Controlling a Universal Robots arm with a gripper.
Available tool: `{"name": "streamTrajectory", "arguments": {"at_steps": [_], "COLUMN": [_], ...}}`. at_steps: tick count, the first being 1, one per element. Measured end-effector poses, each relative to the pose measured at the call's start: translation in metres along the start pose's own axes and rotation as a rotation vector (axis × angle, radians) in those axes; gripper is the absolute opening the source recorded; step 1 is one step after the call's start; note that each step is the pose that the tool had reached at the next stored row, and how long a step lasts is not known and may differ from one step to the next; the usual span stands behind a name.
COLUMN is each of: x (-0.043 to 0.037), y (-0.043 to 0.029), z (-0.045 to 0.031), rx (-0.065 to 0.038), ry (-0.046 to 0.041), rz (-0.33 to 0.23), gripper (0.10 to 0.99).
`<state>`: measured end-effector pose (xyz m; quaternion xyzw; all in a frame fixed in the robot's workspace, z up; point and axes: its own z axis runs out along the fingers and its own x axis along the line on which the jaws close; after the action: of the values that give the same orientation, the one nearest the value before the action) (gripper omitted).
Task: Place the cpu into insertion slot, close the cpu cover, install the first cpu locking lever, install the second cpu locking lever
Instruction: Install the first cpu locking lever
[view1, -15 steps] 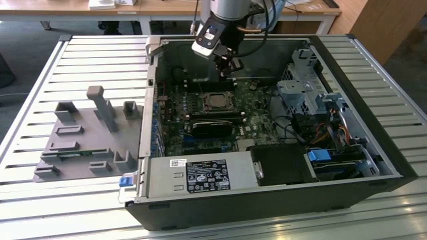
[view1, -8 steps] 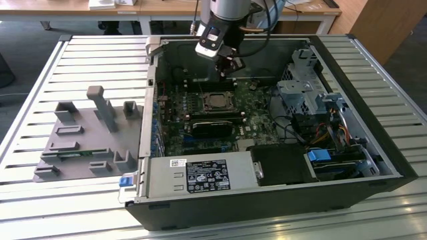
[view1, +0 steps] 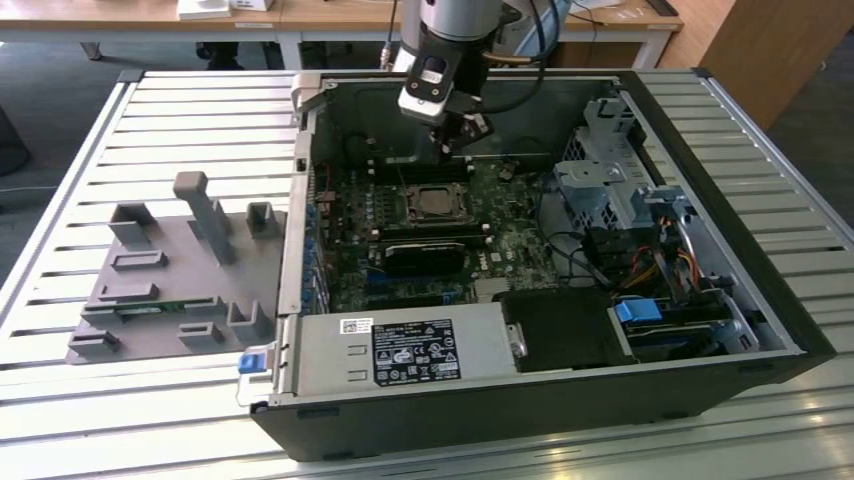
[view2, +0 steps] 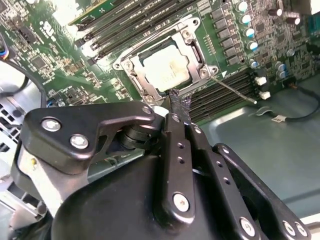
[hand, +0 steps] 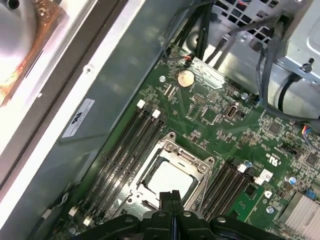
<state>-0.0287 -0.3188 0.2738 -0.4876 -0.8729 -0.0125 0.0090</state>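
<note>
Motherboard holds cpu just beyond closed jaws.

The cpu lies within the cpu cover (on the motherboard).

The exterior view looks steeply down from high up and well back, taking in the whole open computer case on the slatted desk, with the insertion slot near the middle of the scene. Both wrist views sit close above that slot, looking obliquely down at it past the fingers from different sides. All three views share the slot, and both wrist views also share the memory rails flanking it.
</note>
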Motion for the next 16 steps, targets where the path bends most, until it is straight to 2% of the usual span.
{"name": "streamTrajectory", "arguments": {"at_steps": [16], "x": [0.0], "y": [0.0], "z": [0.0001], "rx": [0.004], "ry": [0.0017], "rz": [-0.129], "gripper": [0.106]}}
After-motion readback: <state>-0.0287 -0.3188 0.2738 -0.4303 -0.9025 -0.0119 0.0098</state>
